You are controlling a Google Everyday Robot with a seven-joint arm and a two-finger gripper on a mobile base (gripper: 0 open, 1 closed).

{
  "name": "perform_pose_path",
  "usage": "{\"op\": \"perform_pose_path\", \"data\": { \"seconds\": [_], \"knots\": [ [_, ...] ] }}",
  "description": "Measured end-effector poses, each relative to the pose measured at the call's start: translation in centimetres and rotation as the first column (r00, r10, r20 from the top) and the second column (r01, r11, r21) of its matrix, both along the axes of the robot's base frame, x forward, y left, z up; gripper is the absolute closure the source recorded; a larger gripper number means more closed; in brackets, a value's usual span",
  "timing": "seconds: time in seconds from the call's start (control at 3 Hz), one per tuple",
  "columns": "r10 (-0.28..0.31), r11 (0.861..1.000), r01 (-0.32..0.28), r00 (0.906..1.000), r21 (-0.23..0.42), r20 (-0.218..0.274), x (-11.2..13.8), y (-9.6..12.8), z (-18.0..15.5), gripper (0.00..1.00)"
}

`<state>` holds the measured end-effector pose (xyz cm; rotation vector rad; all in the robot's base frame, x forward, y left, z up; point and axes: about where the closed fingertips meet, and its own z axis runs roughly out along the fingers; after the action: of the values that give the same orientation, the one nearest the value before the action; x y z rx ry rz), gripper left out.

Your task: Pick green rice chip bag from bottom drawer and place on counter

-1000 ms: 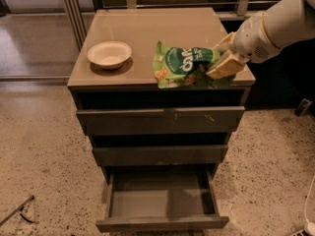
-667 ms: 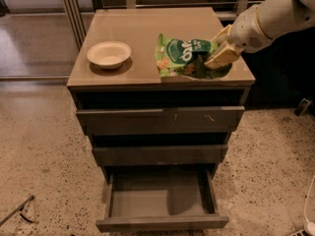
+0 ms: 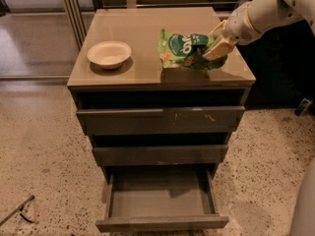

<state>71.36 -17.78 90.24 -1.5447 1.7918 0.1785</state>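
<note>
One gripper [image 3: 215, 47], at the end of the white arm [image 3: 261, 14] reaching in from the far right, clenched on the right end of the green rice chip bag [image 3: 179, 47]. Tan fingers [image 3: 220, 49] pinching the crinkled foil.

Bag positioned over the right half of the counter [image 3: 142, 28], slightly tilted, left end lowest. Contact with the glossy top not certain. White bowl [image 3: 109, 54] on the left half of the counter, well apart from the bag. Bottom drawer [image 3: 160, 198] pulled open toward the near side, grey interior showing no bag. Two upper drawers above it, pushed in.

Step in hand, by judgement: set-down on the counter, last stage of the task.

- Lower to full, flat contact with the top before release.
- With the grasp close to the right edge, favour a small shift to the left for a safer margin.
- Spread the jaws fully, then withdraw upward and to the right to avoid dragging the light foil along.
- Avoid any sweep toward the bowl.

Printing on the bag: dark green round logo with large white lettering, creased and angled; no word readable with confidence. Orange patches beside the logo. No other writing visible on cabinet, bowl or arm.
</note>
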Motion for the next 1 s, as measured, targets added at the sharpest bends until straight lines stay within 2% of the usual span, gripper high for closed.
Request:
{"op": "perform_pose_path", "data": {
  "seconds": [0.67,1.0],
  "knots": [
    [-0.053,0.998,0.053,0.9986,0.024,-0.011,3.9,-1.4,-3.3,1.00],
    [-0.078,0.996,0.078,0.9969,0.047,-0.014,5.2,-1.3,-4.8,1.00]
  ]
}}
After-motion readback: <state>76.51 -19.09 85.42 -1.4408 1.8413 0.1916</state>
